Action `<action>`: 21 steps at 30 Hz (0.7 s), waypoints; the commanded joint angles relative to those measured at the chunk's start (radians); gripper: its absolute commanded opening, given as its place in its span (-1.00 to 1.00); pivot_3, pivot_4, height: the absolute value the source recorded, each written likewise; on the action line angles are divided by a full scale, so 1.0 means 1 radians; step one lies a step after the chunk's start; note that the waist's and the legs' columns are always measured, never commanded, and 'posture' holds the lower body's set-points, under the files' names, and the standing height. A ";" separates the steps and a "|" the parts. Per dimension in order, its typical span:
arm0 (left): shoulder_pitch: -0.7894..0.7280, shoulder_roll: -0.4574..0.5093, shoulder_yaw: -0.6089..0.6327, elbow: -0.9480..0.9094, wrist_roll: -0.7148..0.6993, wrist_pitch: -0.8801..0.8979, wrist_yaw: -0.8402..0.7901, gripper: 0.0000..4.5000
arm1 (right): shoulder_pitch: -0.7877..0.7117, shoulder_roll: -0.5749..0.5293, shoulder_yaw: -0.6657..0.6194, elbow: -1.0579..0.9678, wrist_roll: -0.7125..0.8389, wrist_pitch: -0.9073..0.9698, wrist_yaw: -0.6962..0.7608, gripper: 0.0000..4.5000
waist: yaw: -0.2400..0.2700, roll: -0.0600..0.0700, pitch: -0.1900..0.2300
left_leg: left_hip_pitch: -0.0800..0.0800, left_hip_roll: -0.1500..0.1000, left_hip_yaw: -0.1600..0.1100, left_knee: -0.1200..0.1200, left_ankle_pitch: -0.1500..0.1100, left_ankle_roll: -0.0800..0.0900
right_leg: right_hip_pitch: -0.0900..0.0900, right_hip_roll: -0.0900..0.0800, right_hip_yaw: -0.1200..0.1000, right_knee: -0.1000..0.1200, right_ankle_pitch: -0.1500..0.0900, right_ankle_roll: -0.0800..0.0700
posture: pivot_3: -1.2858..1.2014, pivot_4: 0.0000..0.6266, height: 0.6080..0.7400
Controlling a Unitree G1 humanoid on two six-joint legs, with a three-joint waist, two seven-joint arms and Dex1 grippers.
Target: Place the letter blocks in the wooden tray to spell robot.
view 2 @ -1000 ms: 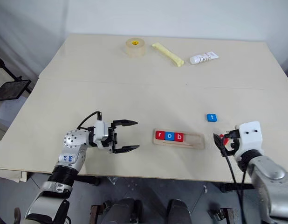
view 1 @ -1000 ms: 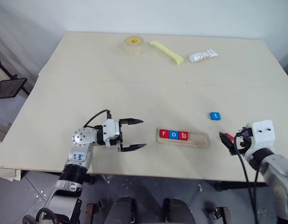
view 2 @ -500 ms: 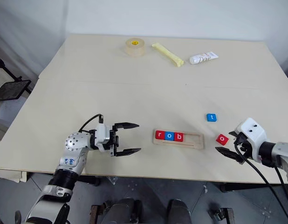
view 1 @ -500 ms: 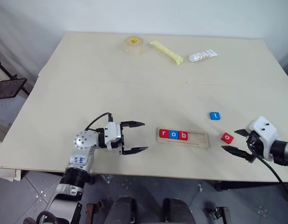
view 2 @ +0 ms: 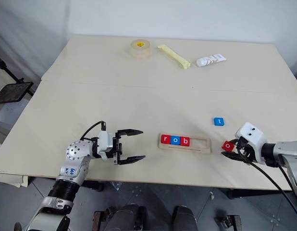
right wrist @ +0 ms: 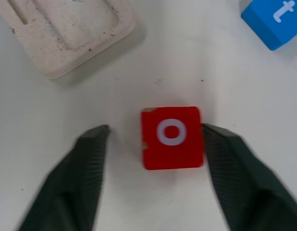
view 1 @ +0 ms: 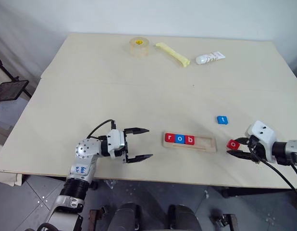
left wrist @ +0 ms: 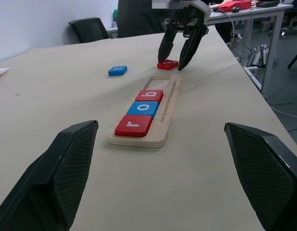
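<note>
Three blocks (view 1: 179,139) in tray (view 1: 206,144); right jaws straddle red o (right wrist: 172,137), seemingly touching.

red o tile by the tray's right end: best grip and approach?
Pinch the red o tile across two opposite side edges, coming from above. It lies flat on the table, apart from the wooden tray, so only its thin sides offer purchase. The right gripper already straddles it, one finger at an edge.
</note>
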 commanded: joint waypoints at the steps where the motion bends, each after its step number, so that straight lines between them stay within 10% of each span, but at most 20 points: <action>1: 0.006 0.004 0.002 -0.030 -0.012 0.000 0.009 1.00 | -0.016 -0.027 -0.006 0.022 -0.020 0.000 0.001 -0.30 | 0.000 0.000 0.000 | 0.000 0.000 0.000 0.000 0.000 0.000 | 0.000 0.000 0.000 0.000 0.000 0.000 | 0.03 -0.52 1.00; 21: -0.034 0.004 0.003 0.036 -0.010 -0.039 -0.020 1.00 | -0.428 0.011 0.356 -0.147 -0.119 0.113 0.156 -0.36 | -0.005 0.000 0.000 | -0.001 0.000 -0.001 0.000 0.000 -0.001 | -0.001 0.000 -0.001 -0.001 0.000 0.000 | 0.03 -0.52 1.00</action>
